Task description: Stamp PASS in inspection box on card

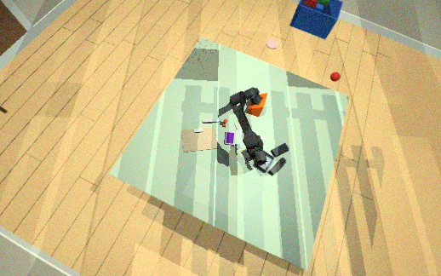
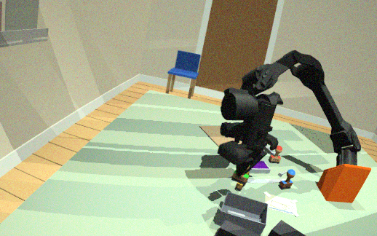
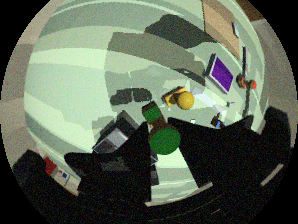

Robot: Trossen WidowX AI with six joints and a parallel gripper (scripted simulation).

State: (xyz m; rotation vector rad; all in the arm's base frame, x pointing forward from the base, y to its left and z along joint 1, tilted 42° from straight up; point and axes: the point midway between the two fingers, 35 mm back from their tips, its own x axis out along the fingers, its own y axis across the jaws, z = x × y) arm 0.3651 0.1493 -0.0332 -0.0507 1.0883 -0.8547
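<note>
My gripper (image 2: 243,170) (image 3: 157,123) is shut on the green stamp (image 3: 165,140) (image 2: 246,175), which has a round green knob, a brown body and a green block. It is above the mat beside the yellow stamp (image 3: 185,100). The purple ink pad (image 1: 230,138) (image 2: 260,166) (image 3: 221,74) lies in a pale case, apart from the held stamp. The white card (image 2: 283,205) lies taped down near the dark tray in the exterior view; its box and any print are too small to read. Whether the held stamp carries PASS does not show.
A blue stamp (image 2: 290,173) and a red stamp (image 2: 279,149) (image 1: 225,123) stand near the pad. A dark open tray (image 2: 241,210) (image 3: 112,140) is close to the gripper. A tan board (image 1: 191,143) lies beyond the pad. An orange block (image 1: 257,107) (image 2: 343,185) is by the arm's base.
</note>
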